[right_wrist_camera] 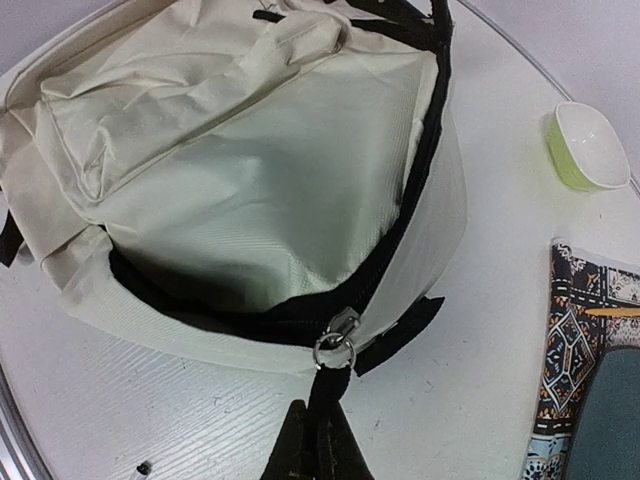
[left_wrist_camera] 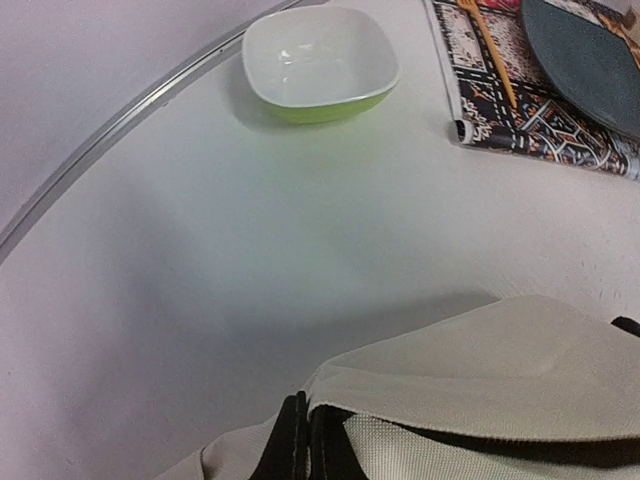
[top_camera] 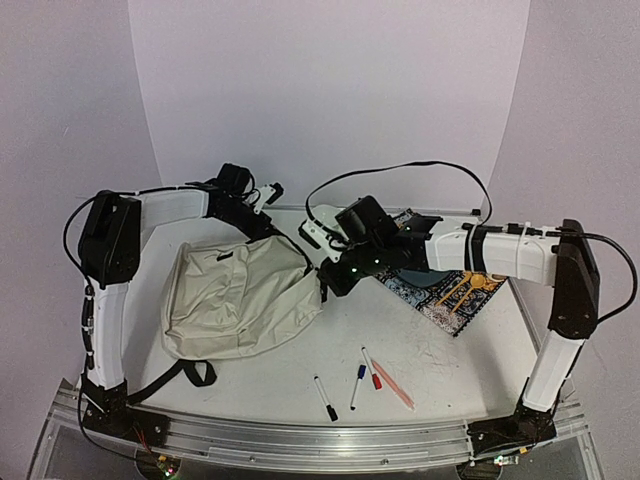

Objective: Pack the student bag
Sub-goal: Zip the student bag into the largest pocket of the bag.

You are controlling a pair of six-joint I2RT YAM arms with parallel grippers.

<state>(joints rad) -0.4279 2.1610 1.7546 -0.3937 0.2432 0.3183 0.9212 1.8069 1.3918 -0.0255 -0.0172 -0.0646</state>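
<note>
Progress: student bag [top_camera: 240, 295] lies flat on left half of bench [top_camera: 420, 335], mouth facing right. Main zip is run open and the lips are parted. Pale lining shows in right wrist view, nothing visible inside. Everything else sits outside the bag:
- three markers [top_camera: 357, 385] and a pink pencil [top_camera: 392, 385], near the front edge, just right of centre
- green bowl [left_wrist_camera: 320, 65], at the back
- patterned placemat [top_camera: 460, 295] with dark plate [left_wrist_camera: 585, 60] on top, at right

My read: early stage. Bag is opened and nothing is loaded. All packing and zip-up are left to do.

Pose, L→R:
- L arm: rises from its base at front left, elbow high, forearm running across the back, wrist dropping onto the bag's far top edge. Left gripper [left_wrist_camera: 305, 405] has jaws pressed together on a fold of cream fabric at the opening rim.
- R arm: upright at front right, forearm stretched leftward over the placemat, wrist tipped down at the bag's right end. Right gripper [right_wrist_camera: 318, 412] has jaws closed, pinching the black pull tab that hangs from the metal zip slider [right_wrist_camera: 335, 345].
- The two arms hold opposite sides of the mouth. Looks like spreading it open for loading, but neither arm is free to fetch an item.
</note>
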